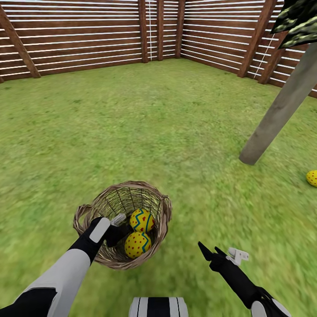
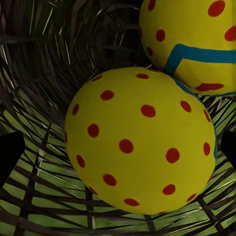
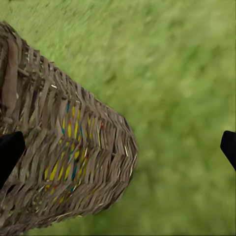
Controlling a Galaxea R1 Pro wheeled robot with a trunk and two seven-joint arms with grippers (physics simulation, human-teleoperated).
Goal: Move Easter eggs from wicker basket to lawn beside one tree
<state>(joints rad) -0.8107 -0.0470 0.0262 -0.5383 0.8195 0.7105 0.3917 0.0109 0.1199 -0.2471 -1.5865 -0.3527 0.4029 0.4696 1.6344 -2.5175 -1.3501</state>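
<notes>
Head view: your left gripper (image 1: pixel 118 230) sat inside the wicker basket (image 1: pixel 101 204), jaws hidden, state unclear.
Third egg (image 1: pixel 312 178): cropped at frame edge.
Right gripper (image 1: pixel 211 252): spread wide, empty.

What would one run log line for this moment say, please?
left gripper: open, inside wicker basket, at near egg | right gripper: open, empty | eggs in basket: two | third egg: on lawn near tree
</notes>
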